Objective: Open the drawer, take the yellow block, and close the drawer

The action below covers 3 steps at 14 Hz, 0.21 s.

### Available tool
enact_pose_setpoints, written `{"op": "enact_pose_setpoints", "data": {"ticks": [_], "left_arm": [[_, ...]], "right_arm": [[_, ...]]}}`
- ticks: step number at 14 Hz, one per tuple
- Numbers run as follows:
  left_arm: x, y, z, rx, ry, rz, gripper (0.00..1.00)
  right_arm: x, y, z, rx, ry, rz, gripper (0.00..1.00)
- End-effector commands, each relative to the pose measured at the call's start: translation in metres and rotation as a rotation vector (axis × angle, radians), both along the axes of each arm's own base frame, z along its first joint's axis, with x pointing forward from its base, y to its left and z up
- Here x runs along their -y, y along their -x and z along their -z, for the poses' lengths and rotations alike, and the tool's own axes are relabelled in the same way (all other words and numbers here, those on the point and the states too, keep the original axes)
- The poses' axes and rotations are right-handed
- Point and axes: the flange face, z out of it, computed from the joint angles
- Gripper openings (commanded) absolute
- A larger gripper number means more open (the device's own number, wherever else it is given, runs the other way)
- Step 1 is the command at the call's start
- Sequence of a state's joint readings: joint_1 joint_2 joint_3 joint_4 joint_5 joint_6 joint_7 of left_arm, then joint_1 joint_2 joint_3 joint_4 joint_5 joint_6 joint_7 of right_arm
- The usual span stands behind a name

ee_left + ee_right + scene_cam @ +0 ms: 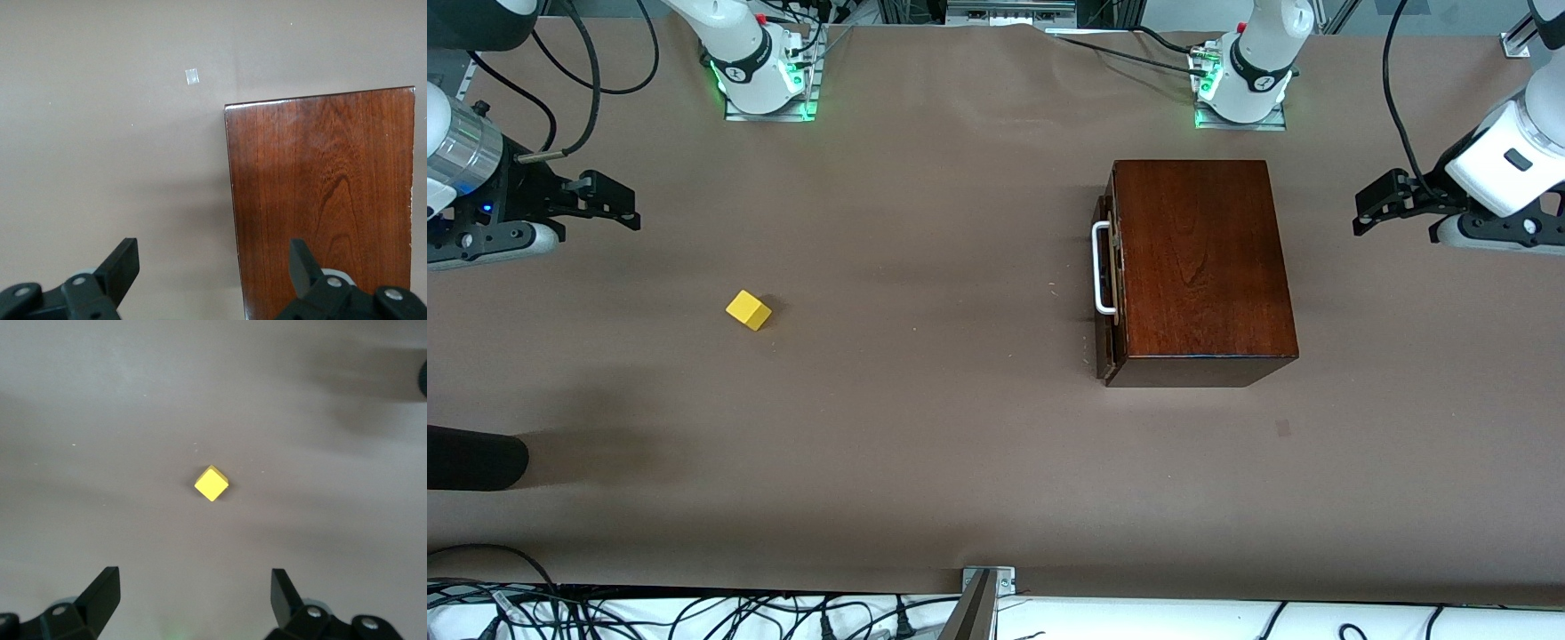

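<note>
The dark reddish-brown wooden box stands toward the left arm's end of the table. Its drawer is pushed in, and its white bar handle faces the right arm's end. The yellow block lies on the bare table toward the right arm's end, outside the drawer. My right gripper is open and empty, up over that end of the table. The right wrist view shows the block ahead of its open gripper. My left gripper is open and empty beside the box. The left wrist view shows its open gripper and part of the box top.
The brown table cover runs wide between block and box. A small patch of tape lies near the box, nearer to the front camera, and shows in the left wrist view. A black rounded object reaches in at the right arm's end.
</note>
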<state>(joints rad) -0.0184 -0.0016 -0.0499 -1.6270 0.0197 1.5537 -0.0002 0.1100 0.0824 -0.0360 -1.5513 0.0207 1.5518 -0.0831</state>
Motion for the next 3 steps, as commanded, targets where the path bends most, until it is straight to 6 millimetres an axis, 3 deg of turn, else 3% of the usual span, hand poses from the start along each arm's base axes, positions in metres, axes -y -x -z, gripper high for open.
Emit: {"op": "enact_pose_setpoints", "data": {"ticks": [1,3], "left_arm": [[0.0010,0.0100,-0.0016,0.015,0.023,-0.016,1.00],[0.0018,0.0100,-0.0016,0.015,0.023,-0.016,1.00]], "right_arm": [[-0.0048,-0.0040,-0.0050,0.010,0.021,-0.014,1.00],[-0.0089,-0.0050,-0.0075,0.021,0.023,-0.019,1.00]]}}
